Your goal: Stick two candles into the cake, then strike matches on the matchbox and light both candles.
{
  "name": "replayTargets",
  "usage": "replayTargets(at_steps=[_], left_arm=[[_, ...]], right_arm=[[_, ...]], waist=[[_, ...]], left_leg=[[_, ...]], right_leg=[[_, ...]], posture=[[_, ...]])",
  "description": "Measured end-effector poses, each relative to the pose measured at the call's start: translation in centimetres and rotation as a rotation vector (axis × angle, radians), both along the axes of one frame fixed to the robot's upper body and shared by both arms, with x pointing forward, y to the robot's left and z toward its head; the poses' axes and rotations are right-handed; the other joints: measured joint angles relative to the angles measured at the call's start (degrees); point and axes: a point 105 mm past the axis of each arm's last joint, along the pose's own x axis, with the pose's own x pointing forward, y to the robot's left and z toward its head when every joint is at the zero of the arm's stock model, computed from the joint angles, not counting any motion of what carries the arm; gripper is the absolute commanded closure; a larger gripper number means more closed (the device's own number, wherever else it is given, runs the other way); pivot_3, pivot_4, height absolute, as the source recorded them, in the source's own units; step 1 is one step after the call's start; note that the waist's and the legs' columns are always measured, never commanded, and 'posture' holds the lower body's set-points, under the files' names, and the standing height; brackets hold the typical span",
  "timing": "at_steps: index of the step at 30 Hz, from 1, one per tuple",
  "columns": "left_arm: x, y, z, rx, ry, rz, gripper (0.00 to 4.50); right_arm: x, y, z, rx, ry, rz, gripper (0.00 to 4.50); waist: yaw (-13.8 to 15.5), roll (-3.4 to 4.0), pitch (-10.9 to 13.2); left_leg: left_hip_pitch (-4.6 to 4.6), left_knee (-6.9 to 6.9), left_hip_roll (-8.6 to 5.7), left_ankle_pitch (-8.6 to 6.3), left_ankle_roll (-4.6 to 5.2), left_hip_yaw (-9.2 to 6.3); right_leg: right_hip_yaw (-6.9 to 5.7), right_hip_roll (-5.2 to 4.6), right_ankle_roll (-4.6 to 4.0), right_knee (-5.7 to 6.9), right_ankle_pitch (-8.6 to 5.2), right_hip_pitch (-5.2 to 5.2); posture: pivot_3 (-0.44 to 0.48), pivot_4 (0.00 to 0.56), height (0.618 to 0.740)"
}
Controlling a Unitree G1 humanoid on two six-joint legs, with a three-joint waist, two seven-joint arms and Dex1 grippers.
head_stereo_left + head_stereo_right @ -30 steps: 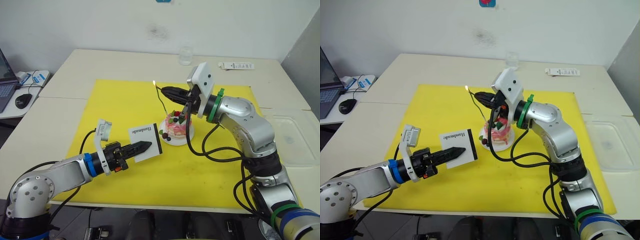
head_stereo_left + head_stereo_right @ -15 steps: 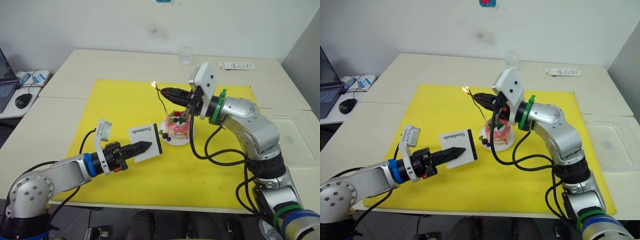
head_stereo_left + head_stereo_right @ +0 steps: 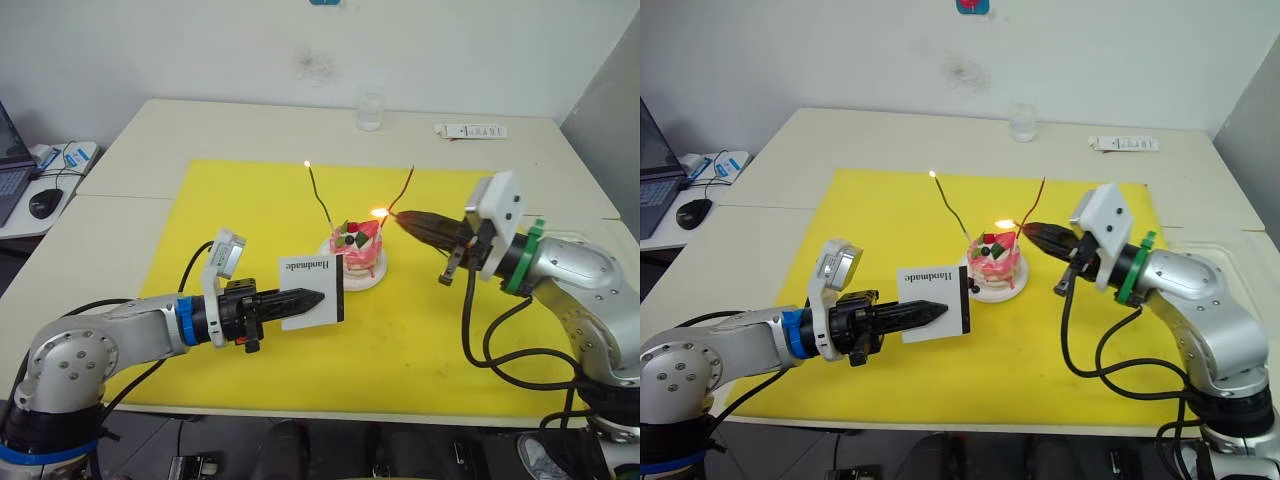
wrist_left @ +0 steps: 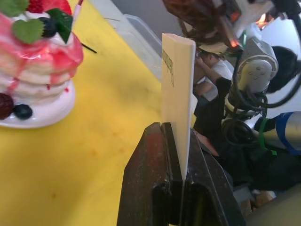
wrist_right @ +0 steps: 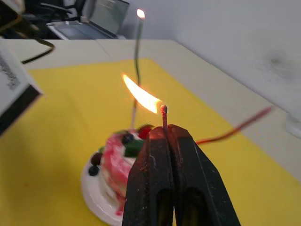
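Candles (image 3: 322,197) leaning in cake (image 3: 359,252)

Open yellow mat (image 3: 250,200) lies behind and left of the cake (image 3: 358,253); the upright matchbox (image 3: 310,292) blocks its front-left, two leaning candles (image 3: 320,195) rise above.

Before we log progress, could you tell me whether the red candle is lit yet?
Not lit. The red candle shows no flame at its tip, while the green candle burns and the right gripper holds a flaming match.
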Motion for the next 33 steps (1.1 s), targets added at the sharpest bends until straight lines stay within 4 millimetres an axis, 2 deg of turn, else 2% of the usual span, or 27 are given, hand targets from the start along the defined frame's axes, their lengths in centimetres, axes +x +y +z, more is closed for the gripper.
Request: replayTargets(at_steps=[3, 7, 9, 12, 18, 21, 33], left_arm=[[0.0, -0.3, -0.1, 0.001, 0.0, -0.021, 4.5], [0.2, -0.6, -0.5, 0.004, 0.01, -0.028, 4.5], [0.2, -0.7, -0.4, 0.002, 0.004, -0.038, 4.5], [0.2, -0.8, -0.4, -0.003, 0.004, -0.046, 4.5], [0.4, -0.8, -0.4, 0.001, 0.003, -0.044, 4.5], [0.5, -0.7, -0.5, -0.004, 0.007, -0.047, 4.5], [0.5, -0.7, -0.5, -0.002, 0.009, -0.048, 4.5]], right_arm=[[1.3, -4.4, -0.6, 0.036, 0.001, -0.249, 4.48], [2.8, -11.6, -1.8, 0.06, 0.004, -0.655, 4.48], [3.0, -14.5, -2.2, 0.086, 0.009, -0.808, 4.48], [2.7, -17.6, -3.0, 0.096, 0.029, -0.96, 4.48], [1.5, -20.7, -4.8, 0.12, 0.11, -1.116, 4.48], [1.0, -21.8, -6.7, 0.144, 0.221, -1.191, 4.48], [0.5, -23.8, -8.2, 0.161, 0.296, -1.272, 4.48]], waist=[[0.1, 0.0, 0.0], [0.1, 0.01, 0.0], [0.0, 0.01, 0.0], [0.0, 0.09, 0.1], [0.0, 0.11, 0.1], [0.0, 0.13, 0.1], [0.0, 0.21, 0.1]], left_leg=[[-0.02, 0.01, -0.02, 0.01, -0.02, 0.03], [-0.01, 0.01, -0.04, 0.11, -0.19, 0.08], [0.01, 0.0, -0.01, 0.13, -0.22, 0.07], [0.02, -0.02, 0.0, 0.14, -0.24, 0.07], [0.02, -0.01, 0.0, 0.14, -0.24, 0.09], [0.02, -0.01, 0.0, 0.13, -0.23, 0.08], [0.03, -0.01, 0.01, 0.05, -0.09, 0.09]], right_leg=[[0.03, -0.01, 0.09, -0.03, -0.05, 0.01], [0.08, -0.02, 0.11, -0.01, -0.06, -0.01], [0.09, 0.01, 0.12, 0.01, -0.07, -0.01], [0.11, 0.05, 0.12, 0.0, -0.08, -0.01], [0.17, 0.08, 0.13, 0.0, -0.09, -0.01], [0.15, 0.08, 0.13, 0.02, -0.09, -0.01], [0.19, 0.14, 0.14, 0.0, -0.09, -0.01]], posture=[[0.0, 0.15, 0.74], [0.0, 0.15, 0.74], [0.0, 0.15, 0.74], [0.0, 0.15, 0.74], [0.0, 0.15, 0.74], [0.0, 0.15, 0.74], [0.0, 0.15, 0.74]])
